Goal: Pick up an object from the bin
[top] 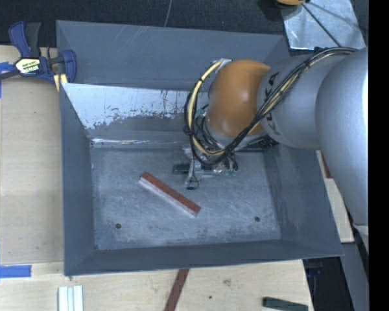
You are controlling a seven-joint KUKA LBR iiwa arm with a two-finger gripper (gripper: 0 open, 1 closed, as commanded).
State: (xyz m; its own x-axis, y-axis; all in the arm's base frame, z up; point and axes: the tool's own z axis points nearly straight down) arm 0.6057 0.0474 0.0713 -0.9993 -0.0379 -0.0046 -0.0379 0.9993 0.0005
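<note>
Reddish-brown flat bar with a pale edge (170, 194): lying flat and slantwise about mid-floor in the grey metal bin (78, 225), upper end toward the left, lower end toward the right. Just behind its right half, the two-finger gripper (192, 181), tip close to the bar, not around it; whether touching, and whether spread or closed, cannot tell. Farther back, orange domed wrist cover (236, 102) looped with yellow and black cables (196, 112), near the scratched far wall (129, 109).

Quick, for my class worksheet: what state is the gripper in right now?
Gripper: cannot be told; it is close by the reddish-brown bar lying in the bin.
</note>
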